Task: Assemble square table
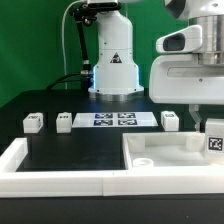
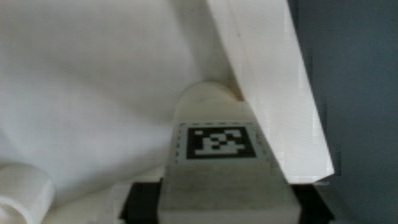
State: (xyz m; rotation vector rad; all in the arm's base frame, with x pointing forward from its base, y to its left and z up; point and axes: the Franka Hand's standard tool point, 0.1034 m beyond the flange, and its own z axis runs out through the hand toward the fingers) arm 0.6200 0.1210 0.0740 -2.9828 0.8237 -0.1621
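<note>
The fingers of the gripper (image 2: pixel 222 198) were partly closed on the small white tagged block leg (image 2: pixel 217 140), held close against the raised rim (image 2: pixel 267 90) of the white plastic square slab (image 1: pixel 175 168), so the leg might have snagged that edge and twisted in the grip, with free room only inward over the slab's bare floor.

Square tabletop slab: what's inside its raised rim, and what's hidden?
Inside the slab rim: raised corner holes and one tagged leg held by the end effector. The leg covers the floor beneath it; any hole there is hidden.
</note>
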